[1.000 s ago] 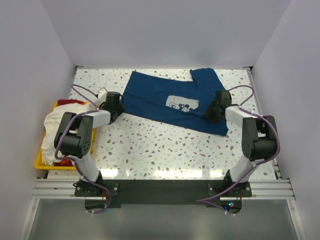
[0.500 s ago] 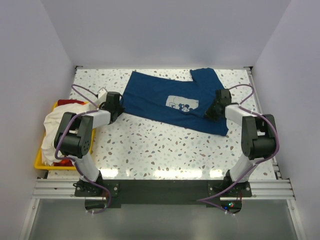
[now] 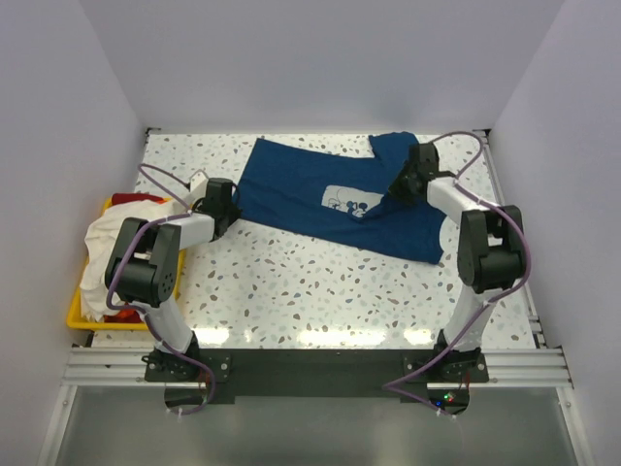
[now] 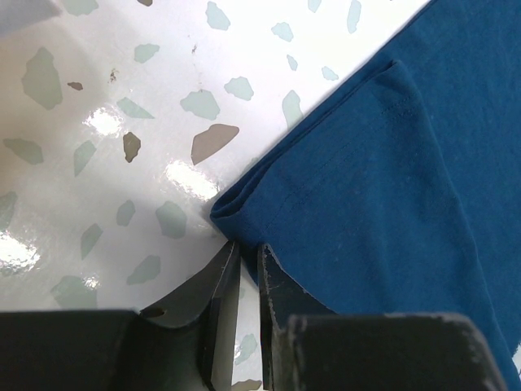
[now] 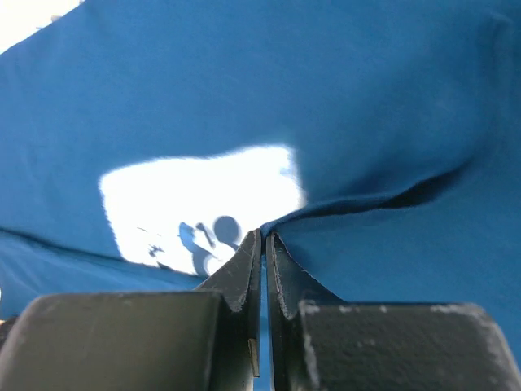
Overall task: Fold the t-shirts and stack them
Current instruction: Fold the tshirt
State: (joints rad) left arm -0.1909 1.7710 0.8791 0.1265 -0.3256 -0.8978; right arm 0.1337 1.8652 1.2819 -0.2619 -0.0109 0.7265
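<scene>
Noting the shirt [image 3: 320, 189] spread along the table's [image 3: 320, 282] far edge, long axis left to right. My right hand [image 5: 263, 236] grasps a fold by its print [image 5: 203, 204]; my left hand [image 4: 247, 248] is clenched at its left corner, catch unconfirmed.

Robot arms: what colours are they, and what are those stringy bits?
The left arm and right arm are white with chunky black joints. Thin purple cables loop along each. The fingers are flat black wedges, narrowing to scuffed tips.
</scene>
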